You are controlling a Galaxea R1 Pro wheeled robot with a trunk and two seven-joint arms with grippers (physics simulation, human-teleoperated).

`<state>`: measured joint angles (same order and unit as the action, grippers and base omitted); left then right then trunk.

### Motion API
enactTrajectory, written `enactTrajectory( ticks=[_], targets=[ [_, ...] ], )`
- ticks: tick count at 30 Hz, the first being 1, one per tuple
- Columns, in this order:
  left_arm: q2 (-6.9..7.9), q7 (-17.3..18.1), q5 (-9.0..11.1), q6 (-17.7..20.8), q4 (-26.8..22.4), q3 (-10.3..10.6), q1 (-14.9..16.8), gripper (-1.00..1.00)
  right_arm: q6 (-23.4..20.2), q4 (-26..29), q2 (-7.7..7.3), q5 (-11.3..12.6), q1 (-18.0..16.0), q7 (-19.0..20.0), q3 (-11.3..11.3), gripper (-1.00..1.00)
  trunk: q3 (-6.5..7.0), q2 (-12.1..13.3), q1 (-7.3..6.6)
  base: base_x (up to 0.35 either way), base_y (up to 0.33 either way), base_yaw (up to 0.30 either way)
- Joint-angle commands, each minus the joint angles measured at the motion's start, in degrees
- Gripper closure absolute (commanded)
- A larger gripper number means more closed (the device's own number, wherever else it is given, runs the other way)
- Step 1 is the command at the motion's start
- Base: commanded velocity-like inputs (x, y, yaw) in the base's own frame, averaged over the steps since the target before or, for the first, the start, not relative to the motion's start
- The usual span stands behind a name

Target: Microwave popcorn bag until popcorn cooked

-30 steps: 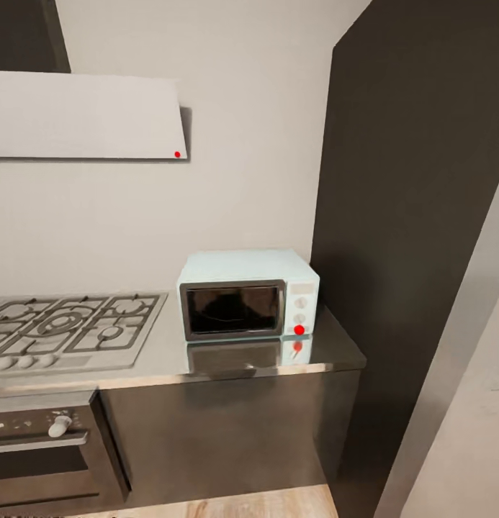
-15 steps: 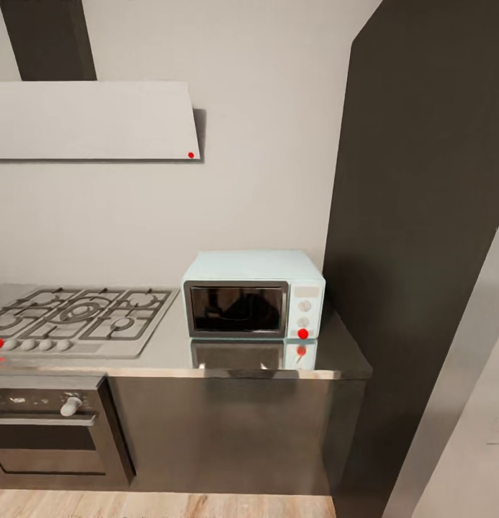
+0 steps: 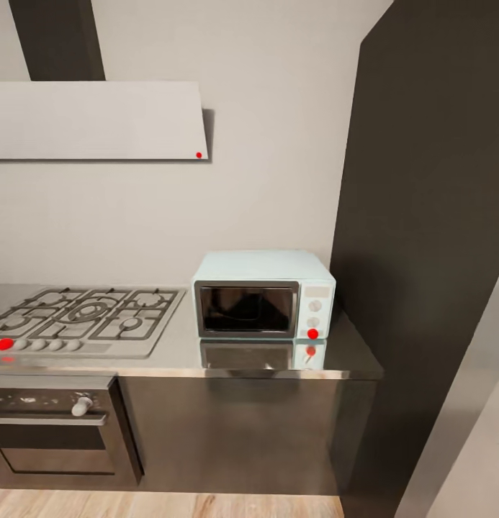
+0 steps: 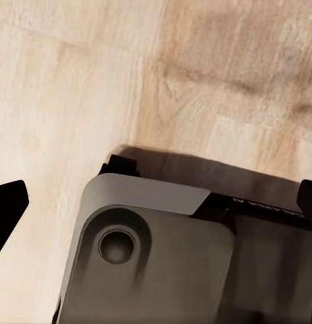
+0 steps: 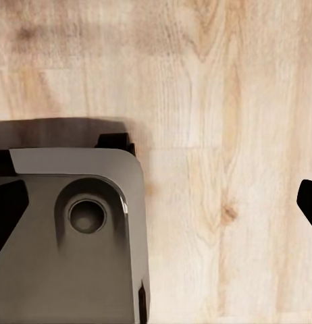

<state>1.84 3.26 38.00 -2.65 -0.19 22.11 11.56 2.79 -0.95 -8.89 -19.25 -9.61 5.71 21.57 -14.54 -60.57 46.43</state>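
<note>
Popcorn bag isn't on the stretch of bench [image 3: 170,360] I can see, so where it sits I can't tell from here. The microwave [image 3: 263,295] stands at the bench's right end, door shut, dark glass, two white knobs and a round red light [image 3: 312,334] on its side panel, its front mirrored in the shiny metal. Just beside it to the left is the gas hob [image 3: 83,320] with a red-lit knob, under that the built-in oven [image 3: 58,432], above it the range hood [image 3: 98,119]; a tall dark cabinet [image 3: 429,252] closes off the right. Over the last second the whole picture has slid: microwave and hob sit further right, more hob and oven front show, so my head or base has moved, not the things. My guess: I'm still travelling or scanning for the bag, nothing grasped yet. Both wrist cameras look straight down at the wooden floor [image 4: 217,61] and my grey base. My left hand [image 4: 156,202] shows dark fingertips at opposite edges, wide apart, holding nothing; my right hand [image 5: 156,202] likewise spread and empty.
</note>
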Motion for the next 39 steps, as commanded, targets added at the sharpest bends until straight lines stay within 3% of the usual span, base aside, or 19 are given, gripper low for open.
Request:
enactTrajectory(
  ticks=[1, 27, 29, 32, 35, 36, 38, 39],
  targets=[
    [0.0, 0.25, 0.59, -0.16, 0.05, 0.48, 0.04, -1.0, 0.27, -0.1, -0.01, -0.44, -0.05, 0.16, 0.49, -1.0, -0.07, -0.05, 0.0, 0.0, 0.16, 0.0],
    [0.0, 0.25, 0.59, -0.16, 0.05, 0.48, 0.04, -1.0, 0.13, -0.1, 0.74, -0.55, -0.05, 0.33, 0.54, -1.0, -0.07, -0.05, 0.0, 0.0, 0.014, 0.0],
    [0.0, 0.25, 0.59, -0.22, 0.03, 0.48, 0.04, -1.0, 0.79, 1.06, 3.14, -0.95, -0.02, 1.17, 0.66, -1.0, -0.07, -0.05, 0.0, 0.0, 0.0, 0.0],
    [-0.03, 0.24, 0.59, -0.24, 0.02, 0.51, 0.04, -1.0, 0.46, 6.03, 5.51, -1.08, 0.02, 1.28, 0.24, -1.0, -0.07, -0.05, 0.0, 0.0, 0.0, 0.0],
    [-0.04, 0.25, 0.59, -0.25, 0.01, 0.5, 0.04, -1.0, -1.26, 14.88, 7.57, -1.13, 0.09, 1.46, -4.22, -1.0, -0.07, -0.05, 0.0, 0.0, 0.0, 0.0],
    [-0.01, 0.25, 0.59, -0.25, 0.01, 0.49, 0.04, -1.0, -4.63, 20.14, 8.52, -0.9, 0.11, 1.62, -7.24, -1.0, -0.07, -0.05, 0.0, 0.0, 0.0, 0.0],
    [0.0, 0.25, 0.59, -0.25, 0.01, 0.48, 0.04, -1.0, -8.81, 26.56, 9.88, -0.73, 0.12, 1.72, -8.73, -1.0, -0.07, -0.05, 0.0, 0.0, 0.0, 0.0],
    [0.0, 0.22, 0.59, -0.25, 0.01, 0.48, 0.04, -1.0, -13.59, 34.21, 11.64, -0.61, 0.12, 1.96, -9.51, -1.0, -0.07, -0.05, 0.0, 0.0, 0.0, 0.0]
  ],
)
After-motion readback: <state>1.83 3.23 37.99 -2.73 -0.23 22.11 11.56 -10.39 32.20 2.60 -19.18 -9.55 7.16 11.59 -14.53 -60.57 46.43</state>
